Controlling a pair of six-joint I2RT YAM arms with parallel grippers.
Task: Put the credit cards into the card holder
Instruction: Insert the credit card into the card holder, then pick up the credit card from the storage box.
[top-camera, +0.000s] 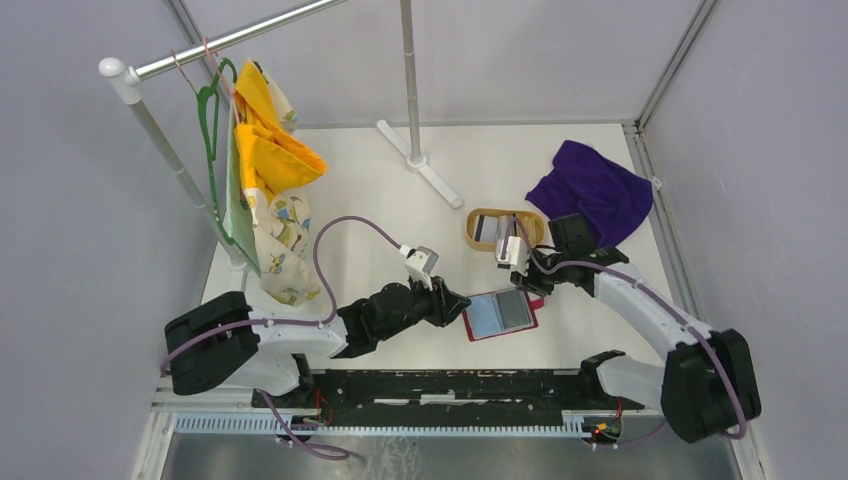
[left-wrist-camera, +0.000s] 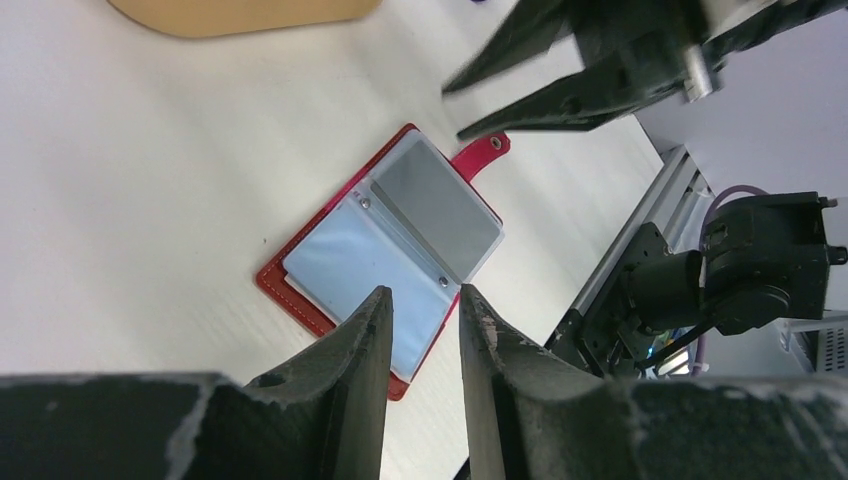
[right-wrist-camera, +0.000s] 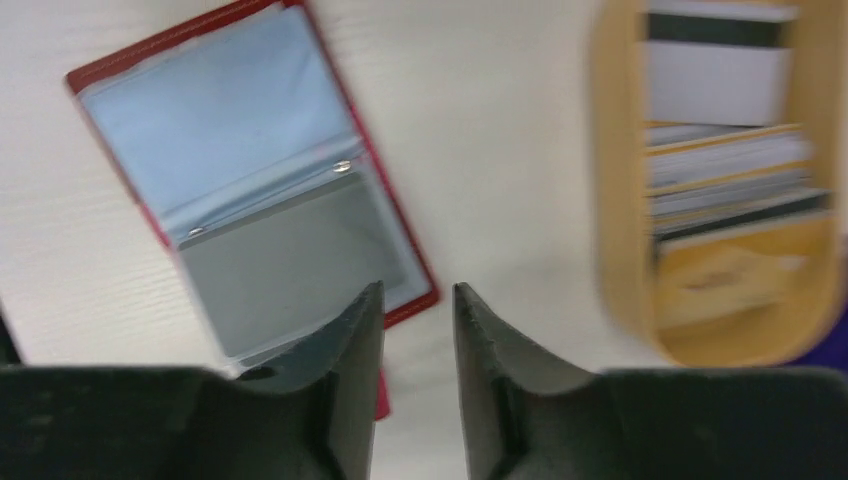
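The red card holder lies open and flat on the table; its clear pockets show a pale blue face and a grey face, and the snap tab sticks out. My left gripper is open and empty, its tips over the holder's pale blue side. My right gripper is open and empty, its tips just past the holder's grey side, between holder and tray. Several credit cards, white, grey and black-edged, lie in the tan tray.
The tan oval wooden tray stands behind the holder; its edge shows in the left wrist view. A purple cloth lies at the back right. A clothes rack with yellow garments stands left, a stand base at the back.
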